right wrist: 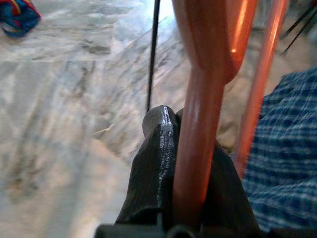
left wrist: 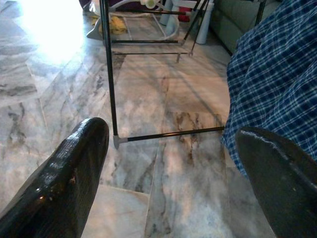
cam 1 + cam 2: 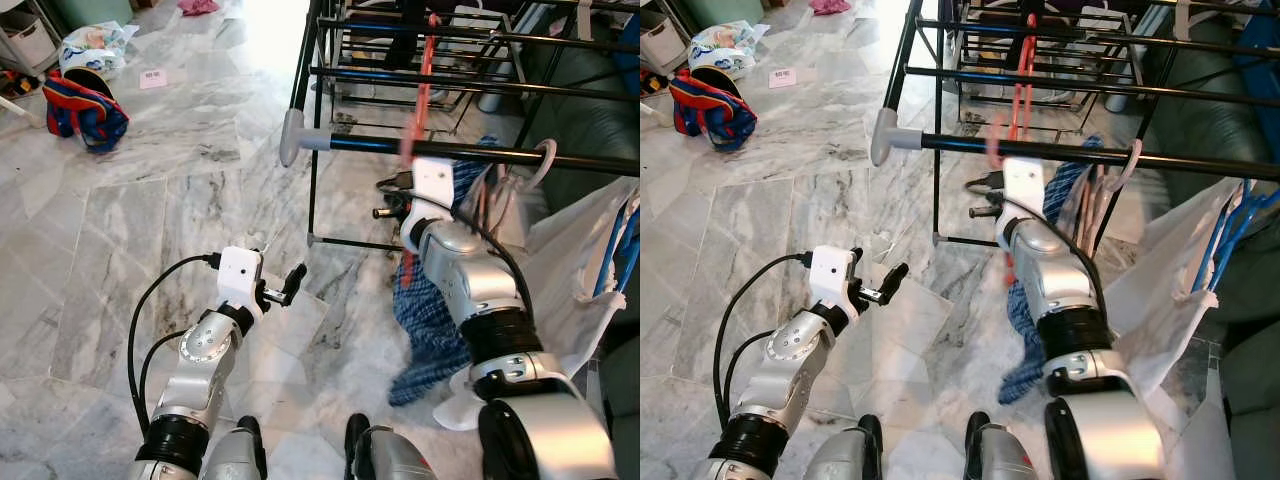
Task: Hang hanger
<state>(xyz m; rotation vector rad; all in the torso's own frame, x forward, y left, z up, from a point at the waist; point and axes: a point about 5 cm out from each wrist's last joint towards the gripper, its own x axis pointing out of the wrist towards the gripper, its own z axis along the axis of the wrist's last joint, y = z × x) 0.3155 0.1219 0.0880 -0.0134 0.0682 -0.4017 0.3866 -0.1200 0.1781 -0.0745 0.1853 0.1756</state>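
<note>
Bright daylight pouring in from the far side, burning the marble floor (image 3: 150,180) to a blown-out white patch beside the drying rack (image 3: 450,150) in both eye views and at the top of the left wrist view. Soft, faint shadows below the rack rails; motion blur smearing the orange hanger (image 3: 420,100) near the right tool (image 1: 168,163). Close up, black fingers (image 2: 64,173) blurred and glossy with highlights, hanger out of focus, floor behind it softened.
</note>
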